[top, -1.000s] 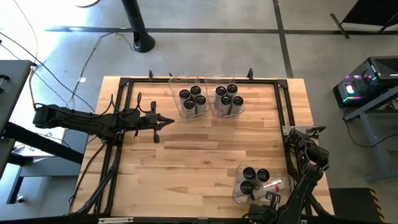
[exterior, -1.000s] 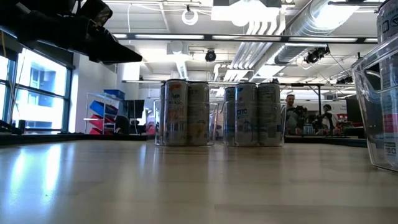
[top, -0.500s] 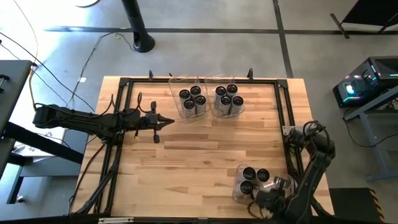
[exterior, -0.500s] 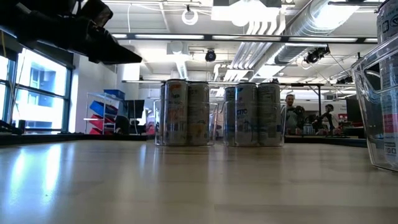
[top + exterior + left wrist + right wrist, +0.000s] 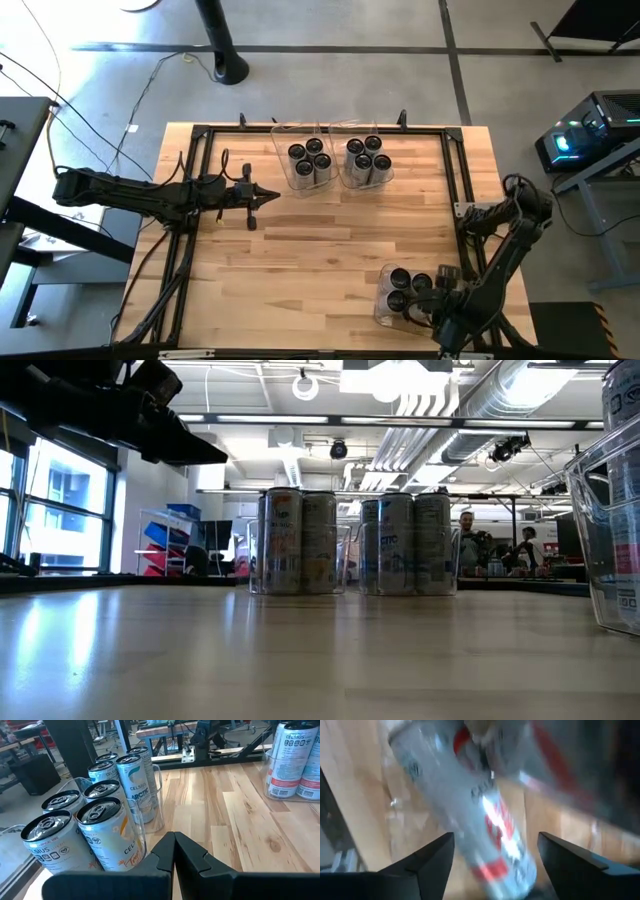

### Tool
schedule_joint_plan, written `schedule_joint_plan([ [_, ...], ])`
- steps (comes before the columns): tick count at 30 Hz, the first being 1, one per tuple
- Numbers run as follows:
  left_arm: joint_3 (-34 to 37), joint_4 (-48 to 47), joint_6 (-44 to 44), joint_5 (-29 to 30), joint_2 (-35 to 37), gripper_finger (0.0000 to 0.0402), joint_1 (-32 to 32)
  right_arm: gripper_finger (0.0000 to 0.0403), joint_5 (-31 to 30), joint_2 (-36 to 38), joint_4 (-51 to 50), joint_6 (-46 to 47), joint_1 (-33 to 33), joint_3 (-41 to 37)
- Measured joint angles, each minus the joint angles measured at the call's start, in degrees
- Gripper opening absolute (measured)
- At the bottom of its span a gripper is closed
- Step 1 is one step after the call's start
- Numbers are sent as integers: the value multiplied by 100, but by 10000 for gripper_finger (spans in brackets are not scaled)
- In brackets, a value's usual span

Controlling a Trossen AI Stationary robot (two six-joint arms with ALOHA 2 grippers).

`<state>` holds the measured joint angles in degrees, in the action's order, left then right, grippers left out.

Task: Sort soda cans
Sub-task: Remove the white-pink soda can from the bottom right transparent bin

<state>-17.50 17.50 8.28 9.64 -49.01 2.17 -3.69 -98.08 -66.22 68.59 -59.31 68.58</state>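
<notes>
Two clear bins at the table's far side each hold several upright soda cans [image 5: 310,163] [image 5: 368,160]. A third clear bin [image 5: 382,312] at the near right holds more cans [image 5: 400,278]. My right gripper [image 5: 428,298] hangs over that bin's right side, open. In its wrist view a blurred, tilted can with red marks [image 5: 485,815] lies between and ahead of the open fingers [image 5: 435,865]. My left gripper [image 5: 262,197] is shut and holds nothing. It floats above the table's left half, pointing right across the table, just in front of the far bins. My right gripper stands open on either side of the tilted can's lower part [image 5: 510,865]. Blur keeps me from telling whether either finger touches it.
A black frame [image 5: 320,130] runs round the table's far, left and right sides. Bare wood lies in the middle and near left [image 5: 300,270]. In the low view the near bin's wall [image 5: 612,540] fills the right edge. People and desks show in the room beyond.
My right gripper has opened, and it has moved toward the table's far side along the near right bin's right side. The can that lay on its side at the bin's right side now sits under the gripper, hidden in the high view.
</notes>
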Motion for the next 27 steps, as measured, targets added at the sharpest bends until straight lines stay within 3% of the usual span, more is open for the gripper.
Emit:
schedule_joint_plan([
  [8, 0, -7, -24, 16, 0, 0, 0, 283, -400, -27, 95, -586, -81, -124],
  [15, 0, -7, -60, 18, 0, 0, 0, 283, -362, -76, -703, -488, -76, 407],
  [21, 0, -5, -60, 20, 2, 0, 0, 283, -693, -71, -1208, -341, -116, 966],
  [27, 0, -13, -62, 20, 2, 0, 0, 283, -450, -61, -1123, 75, -334, 1216],
])
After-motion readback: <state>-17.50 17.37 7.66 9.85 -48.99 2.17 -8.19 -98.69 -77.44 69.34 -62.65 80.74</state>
